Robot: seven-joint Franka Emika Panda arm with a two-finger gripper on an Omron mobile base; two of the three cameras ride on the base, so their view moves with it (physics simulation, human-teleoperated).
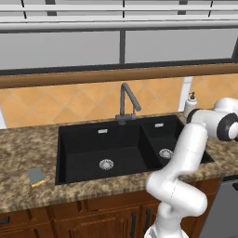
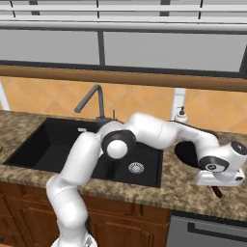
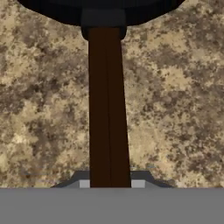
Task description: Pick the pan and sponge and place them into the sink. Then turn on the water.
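The black pan (image 2: pixel 185 152) lies on the granite counter to the right of the sink (image 2: pixel 29 144), partly hidden behind my forearm. My gripper (image 2: pixel 215 185) is down at the counter over the pan's dark handle (image 3: pixel 107 109). In the hand view the handle runs straight up from between the fingertips (image 3: pixel 84 183) to the pan's rim (image 3: pixel 100 9). Both pads press against the handle's sides, so my gripper (image 3: pixel 109 183) is shut on it. The yellow sponge (image 1: pixel 36 177), grey-blue face up, rests on the counter left of the sink (image 1: pixel 83 139). Both basins hold nothing.
A dark gooseneck faucet (image 1: pixel 126 101) stands behind the divider between the basins, with a white soap dispenser (image 1: pixel 190 104) to its right against the tiled wall. A steel dishwasher front (image 2: pixel 207 232) sits below the counter on the right.
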